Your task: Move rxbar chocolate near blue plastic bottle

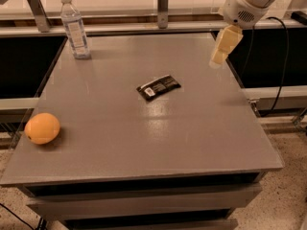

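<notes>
One pincer [217,60] over table [144,147] right edge (rxbar chocolate [158,87] mid-table).

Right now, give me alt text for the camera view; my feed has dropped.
The empty claw hangs over the far right edge of the table, well apart from the bar lying flat mid-table. The bottle stands upright at the far left corner, and an orange sits by the near left edge.

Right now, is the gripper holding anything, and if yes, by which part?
Nothing is held. The gripper hangs near the right edge of the table, apart from the rxbar chocolate lying flat.
</notes>
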Motion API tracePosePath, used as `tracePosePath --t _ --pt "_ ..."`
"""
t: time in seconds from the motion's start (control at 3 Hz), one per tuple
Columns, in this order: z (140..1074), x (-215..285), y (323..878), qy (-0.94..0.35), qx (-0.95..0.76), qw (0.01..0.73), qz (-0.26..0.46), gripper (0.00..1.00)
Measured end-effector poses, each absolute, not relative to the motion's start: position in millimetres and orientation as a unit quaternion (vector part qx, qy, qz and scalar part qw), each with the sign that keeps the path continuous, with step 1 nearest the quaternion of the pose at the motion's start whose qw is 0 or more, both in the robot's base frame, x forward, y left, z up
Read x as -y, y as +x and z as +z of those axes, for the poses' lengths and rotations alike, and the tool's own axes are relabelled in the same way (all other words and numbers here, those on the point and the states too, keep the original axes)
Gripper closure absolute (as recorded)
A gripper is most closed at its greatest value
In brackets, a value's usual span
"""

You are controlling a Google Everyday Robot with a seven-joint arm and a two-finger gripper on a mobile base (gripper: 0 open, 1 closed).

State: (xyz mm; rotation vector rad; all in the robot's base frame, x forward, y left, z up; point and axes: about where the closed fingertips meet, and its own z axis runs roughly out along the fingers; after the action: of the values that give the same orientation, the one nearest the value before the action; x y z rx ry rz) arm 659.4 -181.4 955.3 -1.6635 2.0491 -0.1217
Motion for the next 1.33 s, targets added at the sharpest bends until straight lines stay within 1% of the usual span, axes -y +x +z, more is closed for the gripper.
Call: tracePosePath --t 0.67,1.33 --pt "947 186 678 -0.579 -0.769 0.269 -0.027 0.00" --pt "938 176 697 -0.562 -0.776 0.287 -0.013 0.00"
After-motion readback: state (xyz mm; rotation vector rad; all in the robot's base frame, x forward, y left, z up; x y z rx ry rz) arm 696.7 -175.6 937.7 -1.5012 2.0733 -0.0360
